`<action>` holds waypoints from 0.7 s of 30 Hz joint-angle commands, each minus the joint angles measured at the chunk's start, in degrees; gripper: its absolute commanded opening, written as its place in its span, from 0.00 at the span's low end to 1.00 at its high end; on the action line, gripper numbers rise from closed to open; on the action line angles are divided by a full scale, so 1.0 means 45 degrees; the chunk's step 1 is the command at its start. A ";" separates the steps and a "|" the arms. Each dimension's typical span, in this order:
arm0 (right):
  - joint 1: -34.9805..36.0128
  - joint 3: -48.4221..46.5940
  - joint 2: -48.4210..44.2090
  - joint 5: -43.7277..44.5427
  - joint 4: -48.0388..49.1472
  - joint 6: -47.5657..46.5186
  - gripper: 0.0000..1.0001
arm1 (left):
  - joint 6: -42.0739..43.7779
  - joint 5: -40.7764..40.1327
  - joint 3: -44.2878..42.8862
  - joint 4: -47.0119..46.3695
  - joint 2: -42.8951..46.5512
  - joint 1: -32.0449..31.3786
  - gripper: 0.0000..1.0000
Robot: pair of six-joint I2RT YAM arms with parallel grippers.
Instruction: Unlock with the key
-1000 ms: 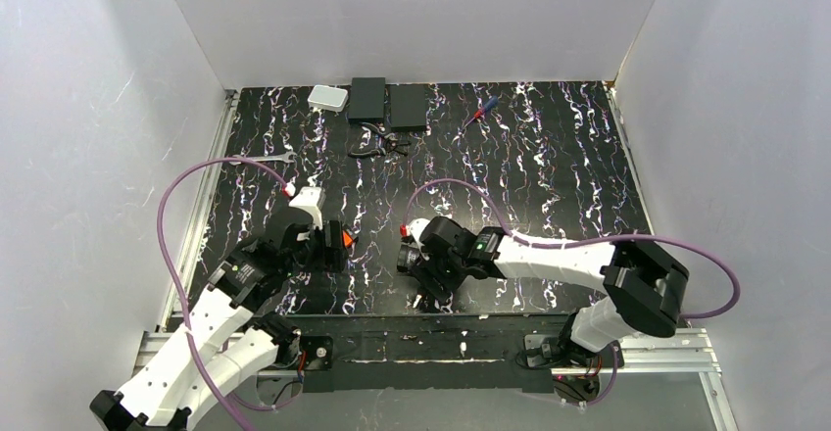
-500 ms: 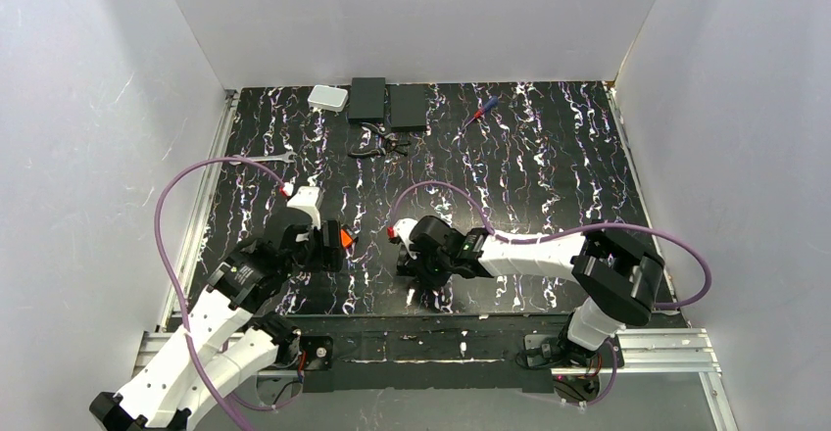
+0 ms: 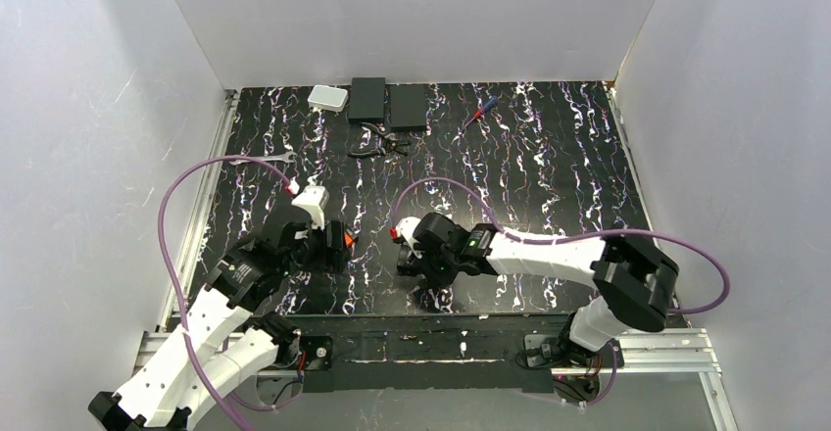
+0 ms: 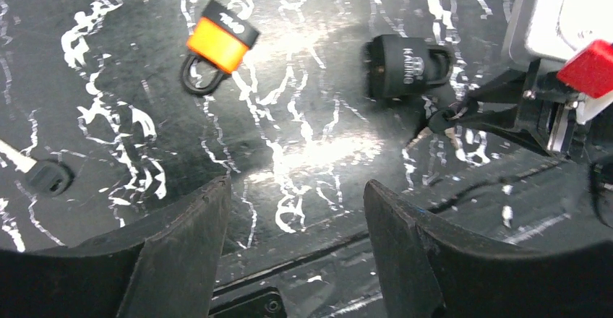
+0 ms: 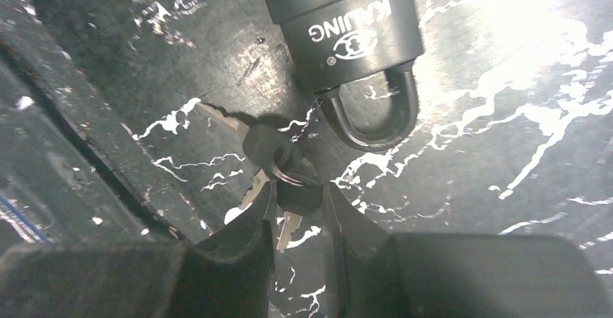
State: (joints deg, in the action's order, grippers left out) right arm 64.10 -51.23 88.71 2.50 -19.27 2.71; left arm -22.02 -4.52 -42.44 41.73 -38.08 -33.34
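The black marbled table [image 3: 549, 176] is walled in white on its left, far and right sides. Its near edge runs along a metal rail [image 3: 647, 358] where the arm bases sit. The middle and right of the table lie open, and both arms work in the near-centre strip, close to that near edge.

Along the far edge sit a white box [image 3: 327, 98], a black box [image 3: 366, 99] and a second black box [image 3: 408, 106], all shut, so their contents are unseen. Pliers [image 3: 377, 147] lie just nearer, a screwdriver [image 3: 480, 110] is to the right, and a small wrench [image 3: 279, 160] is toward the left edge.

The key [image 5: 293, 199] lies flat on the table in a small ringed bunch, close to the near edge and just beside the shackle of the black padlock [image 5: 347, 29]. The right gripper [image 5: 298, 188] has its jaws drawn narrow, pinching the key's black head, and the silvery blade pokes back between them. The shackle points toward the jaws without touching them.

The left gripper [image 4: 296, 188] holds its jaws wide with nothing between. Beyond them an orange padlock [image 4: 217, 43] lies on its side, left of the black padlock and well apart from it. A loose key [image 4: 45, 177] lies at the left of the left wrist's view.
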 commanded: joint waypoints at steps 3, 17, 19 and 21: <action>0.0014 -0.1207 -0.1506 0.0366 -0.0738 -0.0345 0.01 | 0.0172 0.2322 -0.1181 -0.0201 -0.0341 -0.0012 0.63; 0.0093 -0.2134 -0.4043 0.0191 0.0184 -0.2071 0.01 | 0.0800 0.8182 -0.3917 -0.0897 -0.3254 -0.0009 0.54; 0.0129 -0.2036 -0.4574 0.0144 0.0649 -0.2376 0.01 | 0.0350 0.8461 -0.4251 -0.1062 -0.3590 0.0007 0.54; 0.0143 -0.2017 -0.5005 0.0094 0.1007 -0.2625 0.01 | -0.0302 0.8638 -0.4556 -0.1366 -0.3852 0.0007 0.55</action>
State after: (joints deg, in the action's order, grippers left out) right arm 64.25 -57.87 70.45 3.59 -20.88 -4.98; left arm -19.80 28.85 -59.17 37.23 -53.90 -33.34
